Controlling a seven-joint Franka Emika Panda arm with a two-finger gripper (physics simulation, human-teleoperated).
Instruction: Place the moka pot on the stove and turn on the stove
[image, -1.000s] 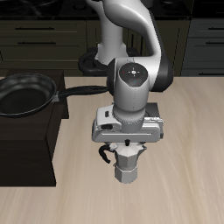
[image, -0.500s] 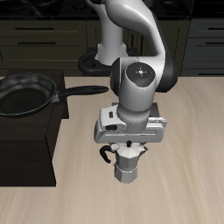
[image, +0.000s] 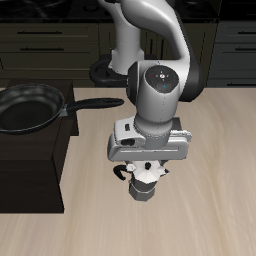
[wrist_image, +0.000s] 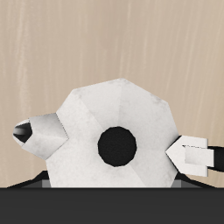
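1. The robot arm (image: 150, 90) is reaching down over the middle of the light wooden desk (image: 215, 215), its big grey wrist housing covering most of what lies below it.
2. The moka pot (image: 145, 182) is sitting directly under the wrist, toward the near part of the desk, with its pale lid, its silver faceted body and most of its black handle (image: 121, 172) showing beneath the gripper (image: 146, 168).
3. In the wrist view, the moka pot (wrist_image: 109, 131) is filling the middle of the frame, seen from straight above: a pale faceted lid with a black knob (wrist_image: 117, 145) at its centre and the spout (wrist_image: 28, 134) jutting out at one side.
4. The fingers are sitting low around the top of the pot; a finger (wrist_image: 194, 154) is showing on each side of the lid, but whether the fingers are pressing on the pot or are apart from it, I cannot tell from these views.
5. A black frying pan (image: 28, 108) is resting on top of the large black cabinet (image: 30, 165), at the left of the exterior view, well apart from the pot.
6. The stove is not showing clearly in either view; the arm's body is hiding the area of the desk behind the pot.
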